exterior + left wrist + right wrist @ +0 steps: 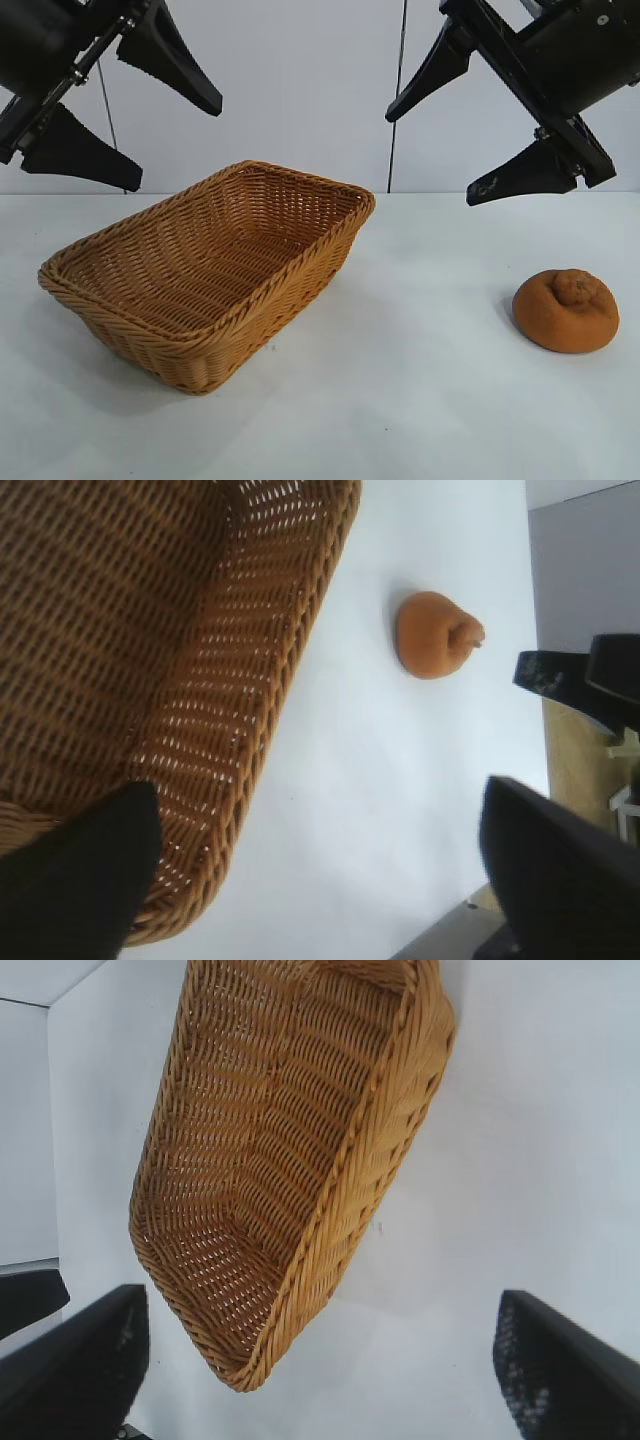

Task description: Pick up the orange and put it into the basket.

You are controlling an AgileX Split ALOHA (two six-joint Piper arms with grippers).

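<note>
- No brand, label or writing can be read on anything in any view.
- The orange [566, 311] sits on the white table [420, 400] at the exterior view's right, resting flat with its knobby bump up.
- The basket [205, 335] stands on the table at left of centre, set at an angle, with nothing inside it. It is well apart from the orange, with bare tabletop between them.
- The right gripper [440, 150] hangs in the air at the upper right, tilted downward toward the middle of the table. Its two black fingers are spread wide and hold nothing.
- The orange lies below that gripper and a little to its outer side, well clear of the fingertips; nothing touches the fruit.
- The left gripper [175, 145] hangs at the upper left, above the basket's far left end, also tilted downward. Its fingers are likewise spread wide with nothing between them.
- The orange is far from the left gripper, across the basket and table.
- In the left wrist view, the orange [436, 634] shows beyond the basket's [300, 660] side wall, lying on its own on the white surface, with the left gripper [320, 870] fingers dark at the frame edges.
- In the right wrist view, only the basket [390, 1150] shows between the spread fingers of the right gripper [320, 1360]; the orange is out of that frame.
</note>
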